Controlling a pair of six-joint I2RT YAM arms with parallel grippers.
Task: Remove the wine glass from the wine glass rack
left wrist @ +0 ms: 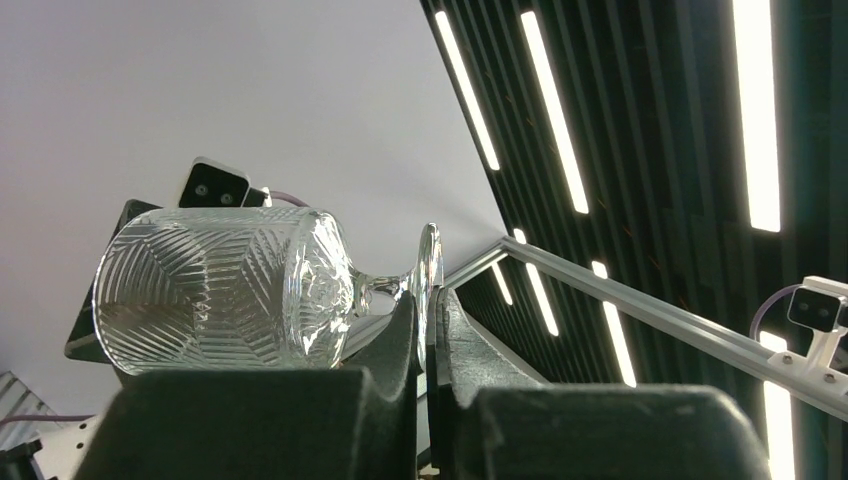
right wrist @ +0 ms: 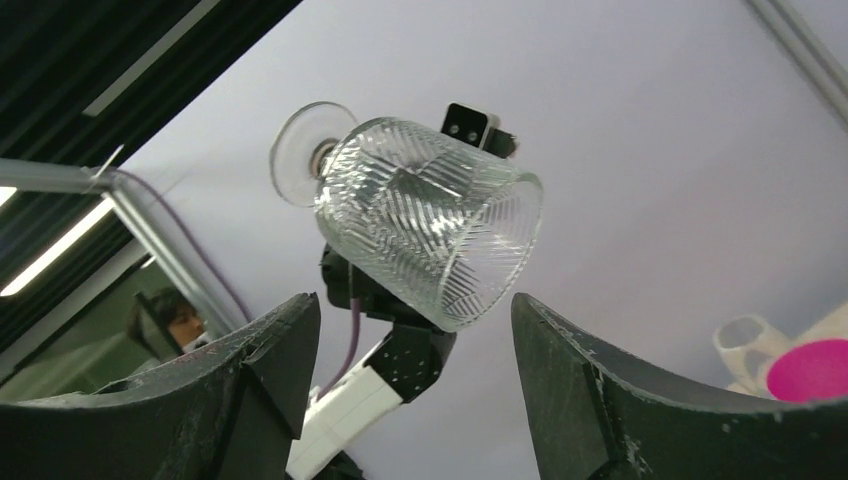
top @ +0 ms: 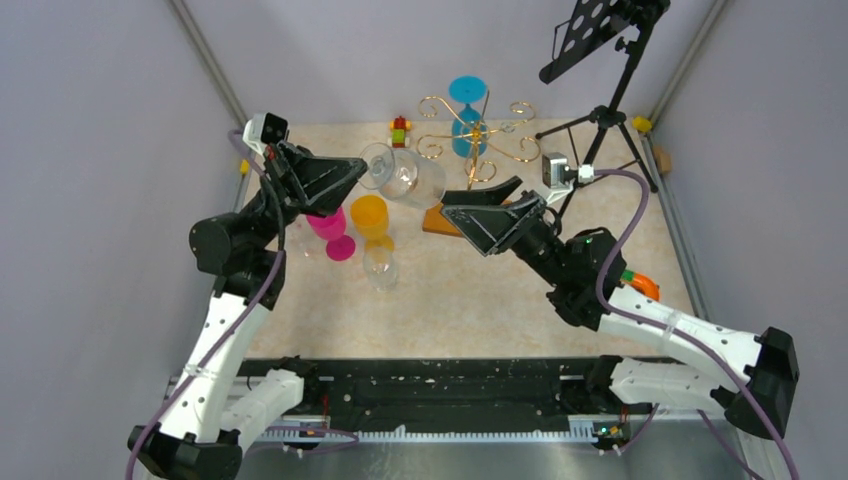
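Left gripper (top: 360, 172) clamped on foot of wine glass (top: 405, 176), clear of wine glass rack (top: 478, 140). Right gripper (top: 478, 200) open near bowl: you centre bowl between jaws, close softly.

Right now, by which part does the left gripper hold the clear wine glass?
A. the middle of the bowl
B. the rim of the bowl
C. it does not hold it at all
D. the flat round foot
D: in the left wrist view the left gripper is shut on the thin round foot of the clear wine glass, whose bowl sticks out sideways, free of the fingers.
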